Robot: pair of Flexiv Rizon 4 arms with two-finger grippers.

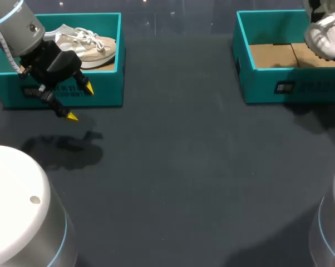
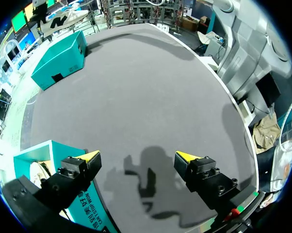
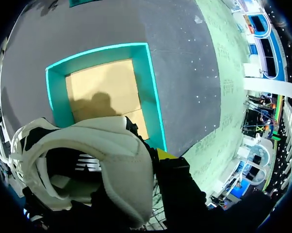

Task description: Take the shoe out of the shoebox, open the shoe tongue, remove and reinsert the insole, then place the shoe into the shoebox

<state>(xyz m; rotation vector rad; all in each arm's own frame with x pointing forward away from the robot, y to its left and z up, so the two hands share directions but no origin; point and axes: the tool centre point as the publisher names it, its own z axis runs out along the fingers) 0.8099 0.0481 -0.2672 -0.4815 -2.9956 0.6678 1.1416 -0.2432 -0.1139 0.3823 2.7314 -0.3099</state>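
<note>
1. The right end effector [image 3: 163,155] was closed on the white shoe [image 1: 326,34], as I judge it. One yellow tip showed against the outside of the collar. The other was hidden, presumably inside the opening.
2. The shoe hung clear above the right shoebox [image 1: 290,83], over its far right corner and touching neither wall nor floor. Only bare cardboard lined the box beneath it.
3. In the right wrist view the shoe's mouth gaped straight at the camera, with laces on the side away from the visible tip. In the left wrist view its long axis looked roughly level, lying along the box's length.
4. The left end effector [image 1: 79,102] was open and empty, well away from the right shoebox across the dark surface [image 1: 184,167]. It hovered just in front of the left shoebox [image 1: 101,97], which held a beige shoe [image 1: 89,47].
5. I judge the take-out step as good as done. The coming move turns on the shoe lying far from the left arm. The right arm would need to bring it down toward the middle, tongue facing the left end effector.
</note>
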